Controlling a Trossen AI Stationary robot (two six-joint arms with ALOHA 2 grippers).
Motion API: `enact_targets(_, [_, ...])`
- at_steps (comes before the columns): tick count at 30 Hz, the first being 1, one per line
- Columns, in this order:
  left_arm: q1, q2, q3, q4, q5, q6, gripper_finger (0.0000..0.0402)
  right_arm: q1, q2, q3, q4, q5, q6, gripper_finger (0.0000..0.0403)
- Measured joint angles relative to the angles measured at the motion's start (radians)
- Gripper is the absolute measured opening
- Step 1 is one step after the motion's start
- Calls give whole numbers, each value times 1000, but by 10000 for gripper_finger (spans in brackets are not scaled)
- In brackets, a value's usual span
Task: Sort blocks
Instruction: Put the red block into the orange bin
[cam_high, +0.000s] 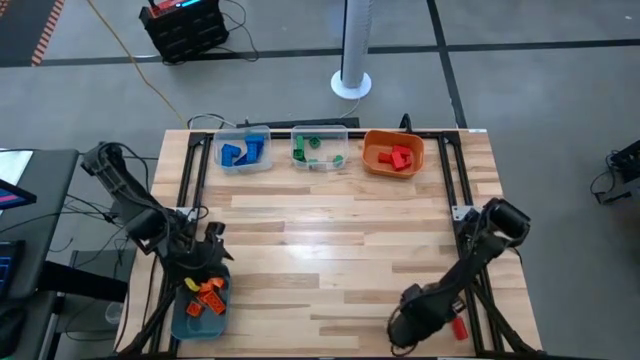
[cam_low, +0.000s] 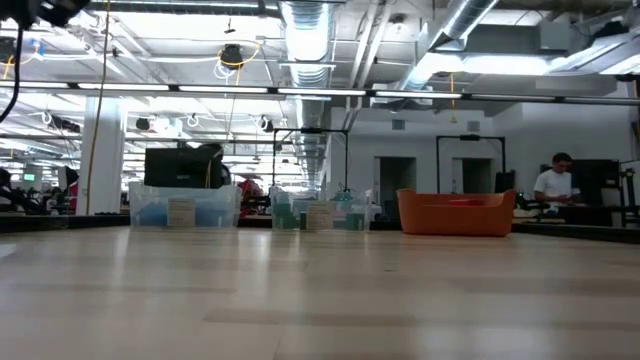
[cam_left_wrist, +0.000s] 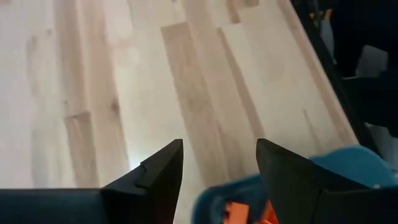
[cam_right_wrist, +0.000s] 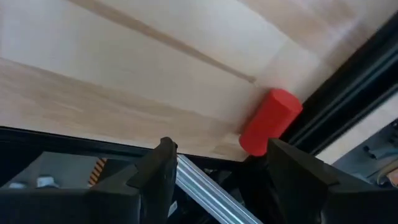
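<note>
teal bin (cam_left_wrist: 348, 163) cut by frame edge, orange blocks (cam_left_wrist: 236, 213) mostly hidden

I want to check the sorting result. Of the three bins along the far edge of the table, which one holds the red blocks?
The orange bin, the rightmost of the three, holds the red blocks. The middle clear bin holds green ones, the left clear bin blue ones.

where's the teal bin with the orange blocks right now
In the high view, the teal bin sits at the table's near left corner, directly under the open left gripper.
</note>
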Motion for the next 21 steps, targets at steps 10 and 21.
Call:
enact_targets(10, [89, 0, 0, 3, -6, 85, 196, 127, -17, -108, 126, -14, 214, 255])
enact_targets(21, [139, 0, 0, 2, -6, 136, 196, 256, -170, -300, 339, 141, 547, 255])
